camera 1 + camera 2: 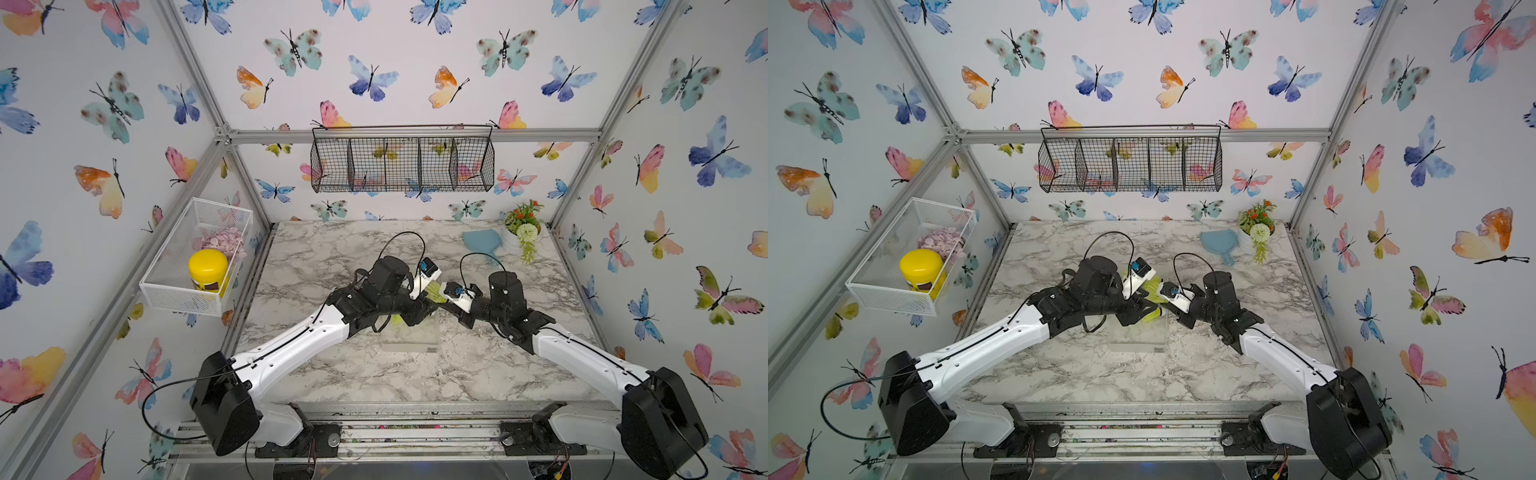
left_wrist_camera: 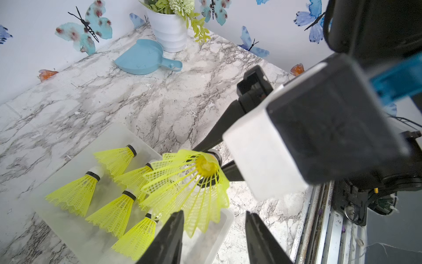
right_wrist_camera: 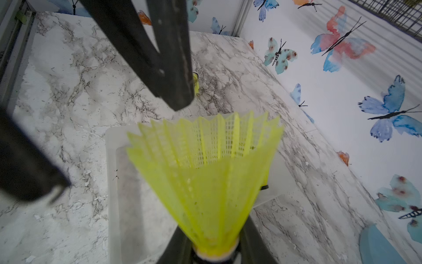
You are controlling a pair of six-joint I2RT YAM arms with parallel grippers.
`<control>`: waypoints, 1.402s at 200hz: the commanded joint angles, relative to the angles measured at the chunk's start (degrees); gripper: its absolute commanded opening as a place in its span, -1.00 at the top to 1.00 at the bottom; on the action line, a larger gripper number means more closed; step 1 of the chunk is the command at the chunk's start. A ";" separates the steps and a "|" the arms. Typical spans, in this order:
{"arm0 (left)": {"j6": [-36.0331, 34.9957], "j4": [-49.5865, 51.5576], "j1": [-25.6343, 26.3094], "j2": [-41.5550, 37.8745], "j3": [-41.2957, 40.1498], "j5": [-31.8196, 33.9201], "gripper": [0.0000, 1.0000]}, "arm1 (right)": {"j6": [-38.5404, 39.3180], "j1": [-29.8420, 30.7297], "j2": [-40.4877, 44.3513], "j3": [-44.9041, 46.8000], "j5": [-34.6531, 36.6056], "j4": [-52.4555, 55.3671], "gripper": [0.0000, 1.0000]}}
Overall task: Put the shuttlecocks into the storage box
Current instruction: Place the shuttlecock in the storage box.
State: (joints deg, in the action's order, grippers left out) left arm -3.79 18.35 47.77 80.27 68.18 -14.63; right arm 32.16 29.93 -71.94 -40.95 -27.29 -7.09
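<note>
Right gripper: pressed onto the white tip of one shuttlecock and pinching it. The skirt flares away from the wrist and hangs in the air over the storage box.

Left gripper: fingers spread, nothing clamped. The lower edge of the held skirt lies near one finger; contact cannot be told.

In both top views the two grippers meet nose to nose over the middle of the desk, with the held shuttlecock between them, above the box's 12 o'clock end. The box sits at desk centre, partly hidden under the left arm.

Box contents, left wrist view: five shuttlecocks lying on their sides, tips pointing roughly the same way, skirts overlapping.

Surroundings:
- Potted plant at the desk's 1 o'clock corner.
- Blue dustpan just beside it at 9 o'clock.
- White mesh basket on the 9 o'clock wall, holding a yellow-lidded jar.
- Black wire basket on the 12 o'clock wall.
</note>
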 commanded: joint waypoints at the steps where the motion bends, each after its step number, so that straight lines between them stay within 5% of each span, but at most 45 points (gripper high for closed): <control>1: -1.55 0.24 0.32 1.50 2.11 -1.01 0.02 | -0.52 0.04 -0.48 -1.85 -1.71 1.80 0.50; 83: -1.66 -0.75 0.40 4.70 3.44 -2.67 0.27 | -0.34 0.04 -0.48 -2.21 -1.89 2.61 0.48; 147: -1.12 -1.42 0.48 5.28 3.05 -3.31 1.00 | -0.42 0.05 -0.30 -2.21 -1.36 2.78 0.45; 220: 3.13 -2.72 0.32 3.30 1.48 4.37 1.00 | -5.26 0.08 0.77 0.12 6.61 -1.35 -0.08; 280: 12.40 -4.77 -0.42 0.01 -1.54 13.58 1.00 | -9.40 0.05 2.27 4.79 17.21 -6.53 -0.17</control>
State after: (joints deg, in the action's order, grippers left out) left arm 2.72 15.62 47.94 82.98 67.46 -5.76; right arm 25.89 29.93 -70.76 -37.95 -16.69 -10.28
